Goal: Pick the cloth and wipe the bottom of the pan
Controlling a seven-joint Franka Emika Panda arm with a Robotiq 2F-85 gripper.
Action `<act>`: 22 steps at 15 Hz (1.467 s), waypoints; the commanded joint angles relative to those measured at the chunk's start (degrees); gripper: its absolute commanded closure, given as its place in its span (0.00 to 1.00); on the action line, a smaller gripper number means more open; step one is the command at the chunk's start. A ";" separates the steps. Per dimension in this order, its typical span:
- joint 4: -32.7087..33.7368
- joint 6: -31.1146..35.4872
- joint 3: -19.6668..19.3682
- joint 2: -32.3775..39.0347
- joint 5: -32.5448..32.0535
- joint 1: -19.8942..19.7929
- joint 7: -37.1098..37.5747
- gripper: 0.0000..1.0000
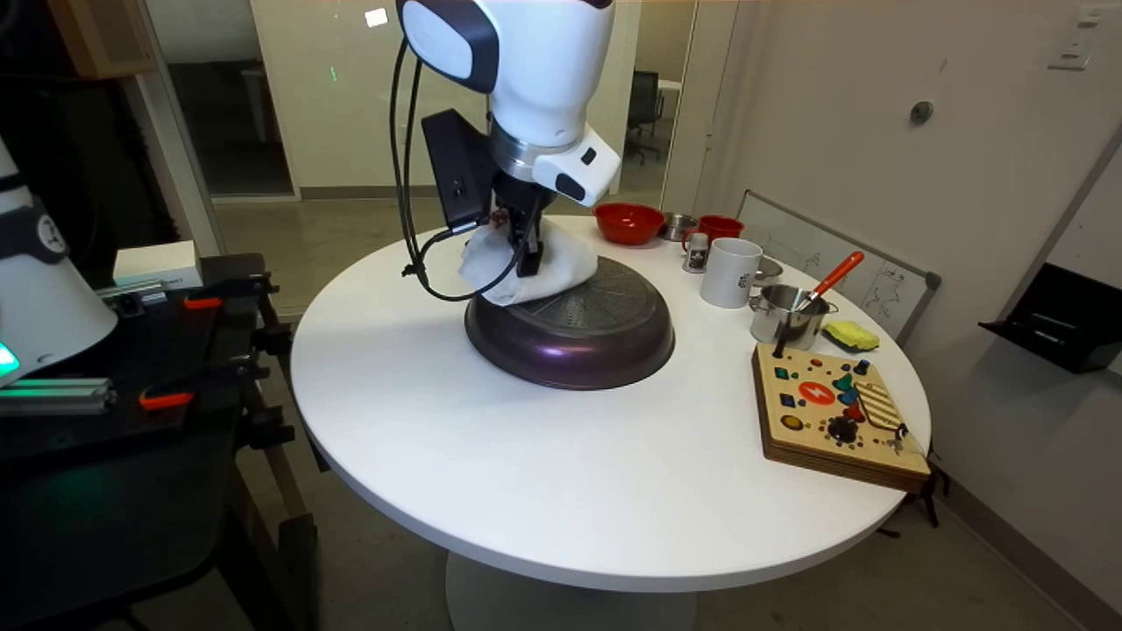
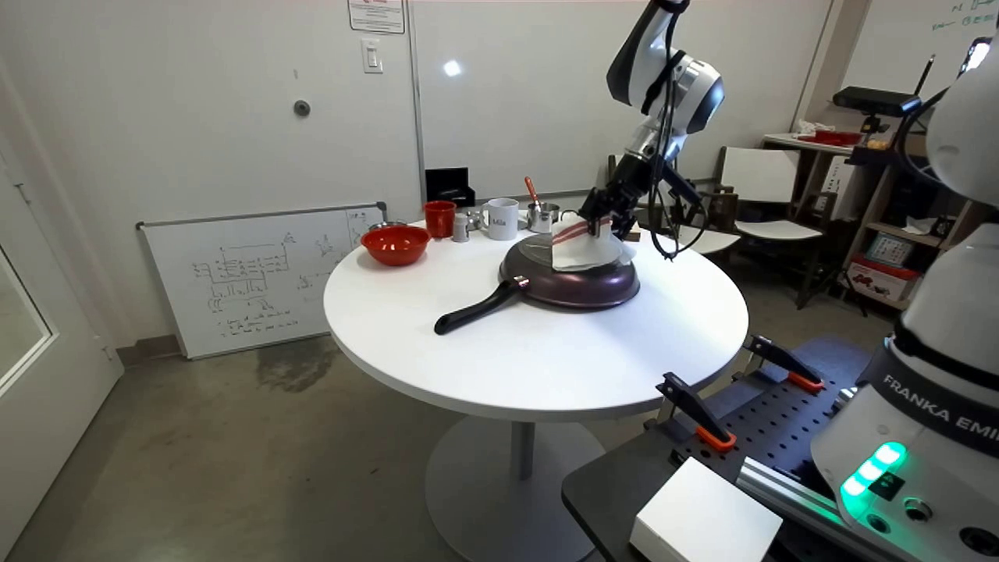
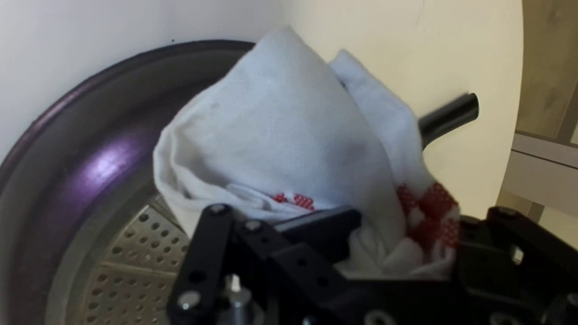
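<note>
Pale wall [image 2: 203, 109], leaning whiteboard [image 2: 261, 285], floor [image 2: 234, 453] (concrete, perhaps)

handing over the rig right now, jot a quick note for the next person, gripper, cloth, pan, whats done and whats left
Gripper: shut on the cloth, over the pan.
Cloth: bunched in the grip, covering only part of the pan's upturned bottom.
Pan: upside down on the white round table, black handle attached.
Done: cloth picked up and brought onto the bottom.
Left: wiping across the bottom; can't tell from these pictures how much, if any, is wiped already.
</note>
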 commanded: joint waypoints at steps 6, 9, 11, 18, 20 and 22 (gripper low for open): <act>-5.22 10.13 -0.19 -1.90 4.88 2.88 -2.33 0.96; -6.29 15.56 0.35 -1.29 6.80 3.55 -3.21 0.96; -6.59 17.58 0.61 -0.92 7.57 3.71 -3.24 0.96; -4.33 24.46 0.52 2.72 8.55 2.89 -2.21 0.96; -1.54 27.83 -0.04 5.75 8.43 2.34 -1.70 0.96; 1.59 30.52 -0.69 9.14 8.03 1.96 -0.77 0.97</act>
